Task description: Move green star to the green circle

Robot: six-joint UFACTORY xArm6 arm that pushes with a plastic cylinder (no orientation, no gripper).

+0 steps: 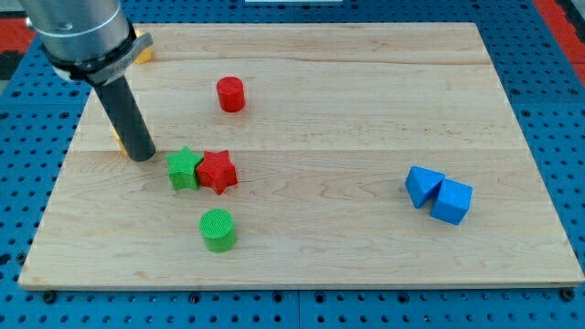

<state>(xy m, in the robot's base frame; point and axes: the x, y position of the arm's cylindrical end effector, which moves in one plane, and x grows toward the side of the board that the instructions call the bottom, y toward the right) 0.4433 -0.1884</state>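
Observation:
The green star [185, 169] lies on the wooden board at the view's left of centre, touching a red star [218, 171] on its right side. The green circle [218, 229], a short cylinder, stands below them, a little to the right of the green star and apart from it. My tip [141, 156] rests on the board just left of the green star and slightly above it, with a small gap between them.
A red cylinder [230, 94] stands towards the view's top. Two blue blocks [439, 195] touch each other at the right. A yellow block [143, 50] peeks out behind the arm at top left; another yellow piece [118, 140] shows beside the rod. The board [366, 256] sits on a blue perforated base.

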